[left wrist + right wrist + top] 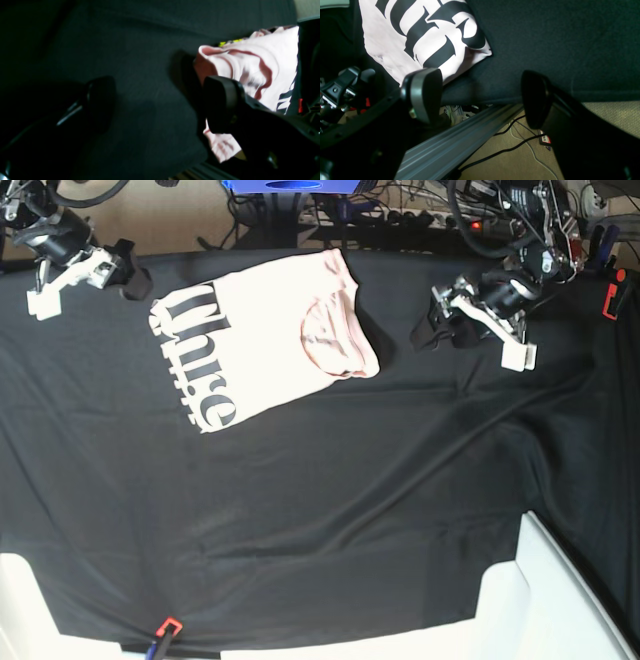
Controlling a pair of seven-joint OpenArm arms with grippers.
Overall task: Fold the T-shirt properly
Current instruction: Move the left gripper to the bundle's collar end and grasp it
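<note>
My left gripper (pixel 160 105) hangs with jaws spread wide, nothing between them, only the black table cloth (pixel 150 140) below. My right gripper (pixel 482 97) is also spread wide and empty, poised over the table's far edge beside the shirt's lettered corner.

The T-shirt (pixel 265 340) lies on the cloth at the far side of the table, between my two grippers in the base view, nearer the right one. It looks already folded into a compact packet: black lettering at one end, the collar (pixel 335 340) and a bunched pink edge at the other, facing my left gripper.

Handling guess: thin cotton, light, soft, floppy, no stiffness. It will sag and drag when lifted, and layers may slide apart on the cloth. Not fragile, not slippery.

Where to grab: pinch corners or hem edges, all layers together. Left takes the collar-side corner just beside its fingertip (pixel 220 102); right takes the lettered corner (pixel 485 51). Avoid pinching the table cloth underneath.
</note>
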